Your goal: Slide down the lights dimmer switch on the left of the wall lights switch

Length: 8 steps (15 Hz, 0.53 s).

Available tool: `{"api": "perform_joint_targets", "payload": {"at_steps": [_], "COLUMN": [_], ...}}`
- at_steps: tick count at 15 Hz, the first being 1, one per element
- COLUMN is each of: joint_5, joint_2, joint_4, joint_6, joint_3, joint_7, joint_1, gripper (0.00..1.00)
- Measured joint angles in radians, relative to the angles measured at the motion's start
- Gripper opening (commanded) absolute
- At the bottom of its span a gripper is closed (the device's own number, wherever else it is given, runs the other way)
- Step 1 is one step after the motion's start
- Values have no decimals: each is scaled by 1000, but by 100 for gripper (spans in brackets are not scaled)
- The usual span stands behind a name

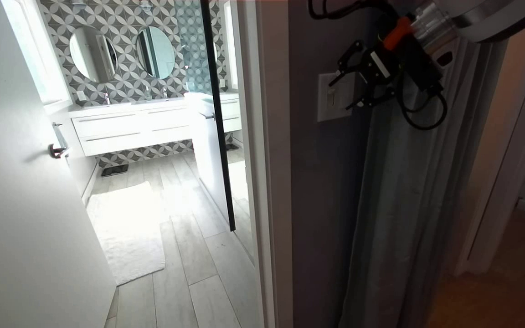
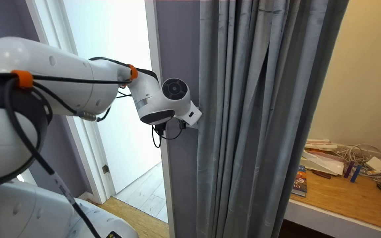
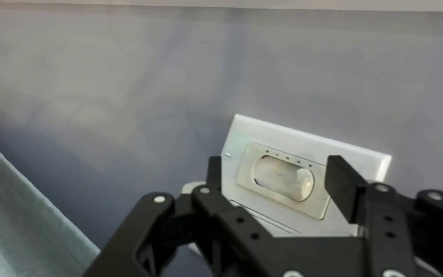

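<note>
The gripper (image 3: 276, 169) is unclenched, low in the wrist view, its fingers (image 3: 342, 188) spread and grasping nothing. In the frame they flank the dimmer switch (image 3: 281, 181), below and right of centre; I cannot tell whether they touch it. The sliding knob (image 3: 305, 184) sits at the dimmer's right end, just beside the finger on that side. That end is probably the upper one, so I judge the approach mostly done and the downward slide not yet made. Left to do: meet the knob, push it down, back away. The wall lights switch (image 1: 340, 101), the white plate bearing the dimmer, shows upper right in an exterior view, near the grey curtain (image 1: 401, 205).
</note>
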Motion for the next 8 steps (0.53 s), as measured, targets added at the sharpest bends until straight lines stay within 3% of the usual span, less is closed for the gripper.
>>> {"api": "perform_joint_targets", "payload": {"at_steps": [1, 2, 6, 7, 8], "joint_5": [10, 22, 66, 80, 93], "joint_2": [2, 5, 10, 11, 13], "joint_4": [2, 4, 6, 7, 8], "joint_6": [5, 9, 29, 36, 45], "joint_3": [-1, -3, -14, -18, -23], "joint_7": [-8, -15, -53, -64, -75], "joint_1": [8, 16, 38, 42, 48], "gripper": [51, 56, 39, 44, 41]}}
